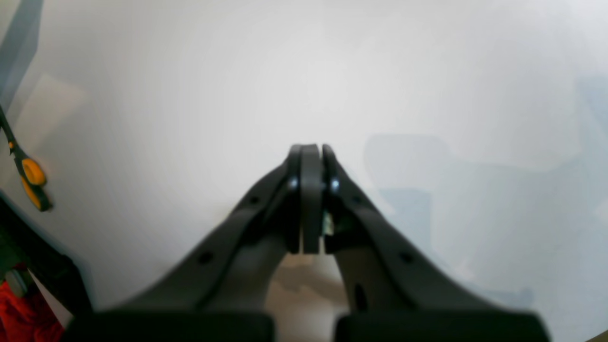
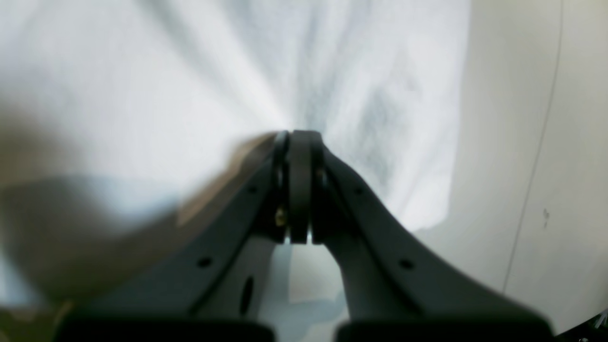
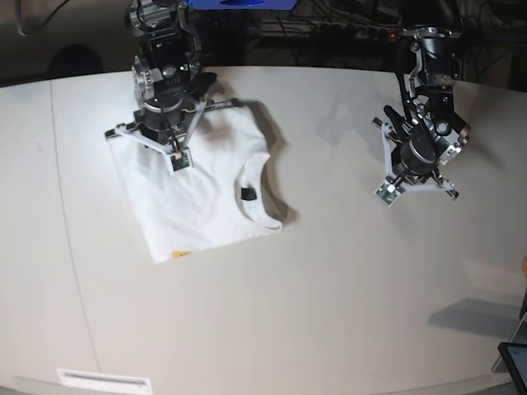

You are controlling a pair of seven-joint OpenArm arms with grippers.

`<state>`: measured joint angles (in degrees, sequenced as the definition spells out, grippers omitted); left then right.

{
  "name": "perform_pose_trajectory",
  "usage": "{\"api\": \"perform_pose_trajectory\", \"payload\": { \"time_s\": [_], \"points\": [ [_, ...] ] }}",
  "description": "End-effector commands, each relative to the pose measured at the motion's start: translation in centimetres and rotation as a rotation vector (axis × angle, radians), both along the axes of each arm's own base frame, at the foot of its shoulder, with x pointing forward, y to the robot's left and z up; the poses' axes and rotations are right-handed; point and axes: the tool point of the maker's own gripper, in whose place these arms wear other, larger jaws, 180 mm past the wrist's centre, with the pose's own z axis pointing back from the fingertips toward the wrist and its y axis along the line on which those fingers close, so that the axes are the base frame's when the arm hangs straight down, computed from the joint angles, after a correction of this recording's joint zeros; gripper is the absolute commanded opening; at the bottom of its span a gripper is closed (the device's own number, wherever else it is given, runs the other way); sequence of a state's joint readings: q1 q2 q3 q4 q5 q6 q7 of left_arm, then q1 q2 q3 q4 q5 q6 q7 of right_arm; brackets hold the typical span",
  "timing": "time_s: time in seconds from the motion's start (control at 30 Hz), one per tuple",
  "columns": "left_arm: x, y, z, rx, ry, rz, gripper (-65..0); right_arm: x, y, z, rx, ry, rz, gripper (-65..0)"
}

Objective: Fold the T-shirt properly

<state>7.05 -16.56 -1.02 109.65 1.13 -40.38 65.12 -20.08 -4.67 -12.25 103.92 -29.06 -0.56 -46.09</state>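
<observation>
The white T-shirt [image 3: 210, 206] lies partly folded on the table's left half, back side up. Its neck opening and small dark label [image 3: 249, 194] face the table's middle, and a bit of yellow print [image 3: 181, 253] peeks out at the near edge. My right gripper [image 3: 167, 123] stands over the shirt's far left part. In the right wrist view it [image 2: 299, 137] is shut, and creases in the fabric [image 2: 190, 71] run together at its tips. My left gripper [image 3: 418, 156] hangs over bare table at the right, shut on nothing [image 1: 311, 148].
Orange-handled scissors [image 1: 31, 178] lie on the table left of the left gripper in its wrist view, with something red [image 1: 19, 318] below them. A dark tablet corner [image 3: 515, 362] sits at the base view's lower right. Cables run behind the table [image 3: 329, 271].
</observation>
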Motion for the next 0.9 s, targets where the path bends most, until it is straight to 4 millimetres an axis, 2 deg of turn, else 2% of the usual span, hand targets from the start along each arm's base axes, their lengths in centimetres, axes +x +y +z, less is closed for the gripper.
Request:
{"api": "perform_pose_trajectory", "payload": {
  "time_s": [0.0,0.1,0.17,0.27,0.33,0.43,0.57,0.7,0.8,0.87],
  "points": [
    [0.6,0.5,1.0,0.016,-0.033,0.003,-65.0,0.0,-0.6,-0.1,-0.013,0.006,-0.023,-64.7],
    [0.7,0.5,1.1,0.019,-0.036,-0.001,-65.0,-0.7,-0.9,-0.1,-0.013,0.013,-0.029,-64.7],
    [0.8,0.3,1.1,0.012,-0.038,-0.005,-65.0,-0.3,-0.9,1.4,-0.004,-0.029,-0.035,-64.7],
    [1.0,-0.2,1.1,0.000,-0.042,-0.006,-65.0,0.9,-0.7,5.2,0.017,-0.138,-0.034,-64.7],
    [1.6,-2.1,1.0,-0.023,-0.048,-0.044,-65.0,1.8,-0.4,6.3,-0.002,-0.177,-0.011,-64.7],
    [1.6,-4.6,0.5,-0.036,-0.030,-0.113,-65.0,3.1,-1.4,7.5,-0.065,-0.219,-0.019,-64.7],
    [1.4,-7.4,-0.1,-0.075,-0.020,-0.153,-65.0,3.7,-5.2,8.3,-0.158,-0.240,-0.105,-64.7],
    [1.4,-8.5,-0.3,-0.103,-0.022,-0.159,-65.0,3.7,-9.0,8.6,-0.205,-0.241,-0.198,-64.7],
    [2.2,-9.2,0.2,-0.128,-0.042,-0.163,-65.0,3.5,-10.7,7.7,-0.212,-0.185,-0.195,-64.7],
    [2.7,-9.6,-0.2,-0.143,-0.031,-0.154,-65.0,3.0,-11.6,6.6,-0.194,-0.131,-0.188,-64.7]
  ]
}}
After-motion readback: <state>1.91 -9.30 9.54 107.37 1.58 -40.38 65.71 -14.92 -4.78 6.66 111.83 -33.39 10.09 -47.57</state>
